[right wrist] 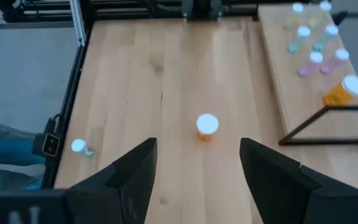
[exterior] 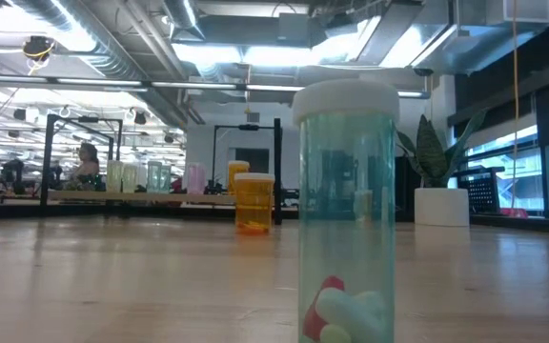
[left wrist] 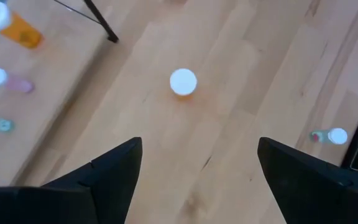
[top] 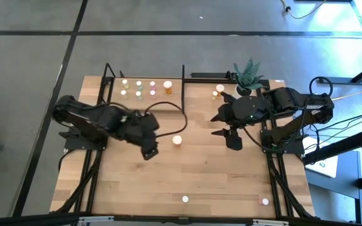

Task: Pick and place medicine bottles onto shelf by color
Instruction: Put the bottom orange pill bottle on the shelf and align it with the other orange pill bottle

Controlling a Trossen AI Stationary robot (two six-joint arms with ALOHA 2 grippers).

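Here, in the high view, the shelf (top: 144, 85) lies at the upper left of the table (top: 137, 182), carrying a cluster of medicine bottles (top: 138, 89) in green and pink with an orange shelf bottle (top: 168, 86) at its right end. An orange bottle (top: 177, 140) with a white cap stands alone on the bare table near the centre of the frame, between the two arms. The left gripper (top: 148, 150) hovers just left of it with its jaws apart and nothing between them; in the left wrist view the same bottle (left wrist: 183, 83) sits ahead of the spread fingers (left wrist: 114, 165). The right gripper (top: 232, 139) sits right of centre, also parted and empty, and its wrist view shows the bottle (right wrist: 207, 126) ahead between its fingers (right wrist: 135, 168). Two more bottles (top: 217, 91) stand at upper centre-right beside a potted plant (top: 249, 76). A further bottle (top: 185, 199) stands at lower centre and another (top: 264, 201) at lower right. The low view is filled by a clear teal bottle (exterior: 347, 214) close to the camera, with pills inside.
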